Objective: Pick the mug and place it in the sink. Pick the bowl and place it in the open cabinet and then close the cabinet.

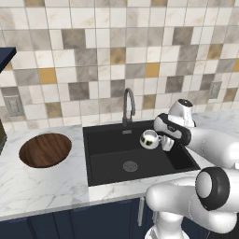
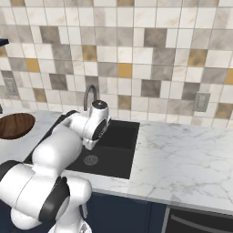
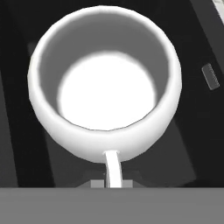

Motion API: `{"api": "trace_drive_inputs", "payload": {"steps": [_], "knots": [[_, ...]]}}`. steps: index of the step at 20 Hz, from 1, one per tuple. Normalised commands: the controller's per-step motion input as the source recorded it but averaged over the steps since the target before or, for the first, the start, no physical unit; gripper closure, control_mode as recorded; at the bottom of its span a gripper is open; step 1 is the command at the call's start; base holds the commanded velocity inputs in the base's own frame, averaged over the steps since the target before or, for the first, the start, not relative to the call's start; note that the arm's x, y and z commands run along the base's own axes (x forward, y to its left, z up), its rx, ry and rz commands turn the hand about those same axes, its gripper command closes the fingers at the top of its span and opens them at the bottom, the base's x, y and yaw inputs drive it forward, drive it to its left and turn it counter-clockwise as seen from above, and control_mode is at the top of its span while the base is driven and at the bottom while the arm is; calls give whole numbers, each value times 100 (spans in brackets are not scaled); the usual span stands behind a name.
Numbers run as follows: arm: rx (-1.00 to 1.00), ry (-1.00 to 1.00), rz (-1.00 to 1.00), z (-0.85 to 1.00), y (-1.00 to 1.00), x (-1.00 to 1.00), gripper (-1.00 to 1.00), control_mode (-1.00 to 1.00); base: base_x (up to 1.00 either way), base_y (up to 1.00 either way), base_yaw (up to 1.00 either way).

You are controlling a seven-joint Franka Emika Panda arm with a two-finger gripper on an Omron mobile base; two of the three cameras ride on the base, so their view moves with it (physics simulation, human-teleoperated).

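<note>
One mug (image 1: 150, 139), center-right of the left view, hangs over the sink (image 1: 107, 161), our gripper (image 1: 161, 141) pinching its handle. In the hand view the thin handle could twist loose, dropping it hard.

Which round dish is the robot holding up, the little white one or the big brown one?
The small white mug, pinched by its handle in the gripper above the black sink. The wide brown wooden bowl lies alone on the marble counter.
</note>
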Motion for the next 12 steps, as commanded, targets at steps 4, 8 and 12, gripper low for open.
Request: {"api": "trace_drive_inputs", "payload": {"steps": [4,8,12], "knots": [[2,-3,4,-43,13,1,100,-100,0,0,0],[15,-1,7,-60,9,11,100,-100,0,0,0],[18,-5,1,-52,17,12,100,-100,0,0,0]]}}
